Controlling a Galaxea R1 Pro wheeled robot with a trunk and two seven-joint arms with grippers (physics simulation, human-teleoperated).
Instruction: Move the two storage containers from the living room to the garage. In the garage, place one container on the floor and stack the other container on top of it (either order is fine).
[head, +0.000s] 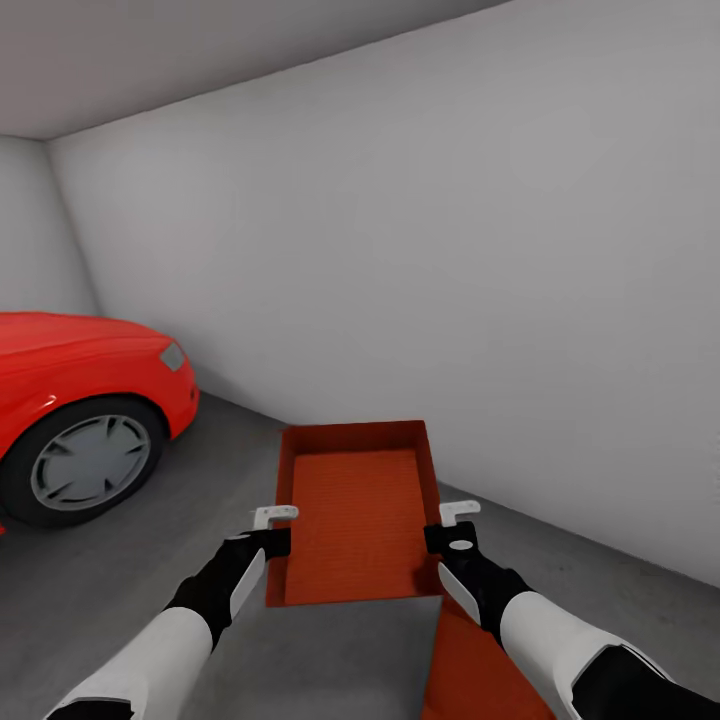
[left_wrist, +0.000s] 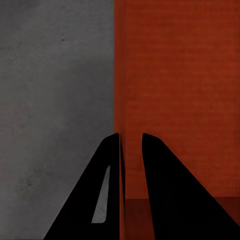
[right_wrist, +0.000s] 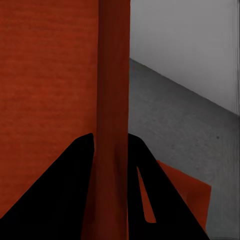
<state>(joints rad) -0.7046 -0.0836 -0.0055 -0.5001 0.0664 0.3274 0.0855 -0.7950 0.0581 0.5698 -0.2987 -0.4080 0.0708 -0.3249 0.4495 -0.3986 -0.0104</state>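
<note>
Both grippers, left (head: 275, 530) and right (head: 452, 525), are clamped on the side walls of the bin (head: 360, 520), held up in the garage. The second bin (head: 470, 665) lies on the floor (head: 100, 590) at 5 o'clock. Best to keep it level, swing toward 5, lower squarely. Wall (head: 480, 300) close at 2; car (head: 80, 400) at 9.

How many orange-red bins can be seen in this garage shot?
2. One bin is held between the left end effector and right end effector, each clamped on a side wall. The second bin lies below on the floor, partly hidden by the right arm.
</note>
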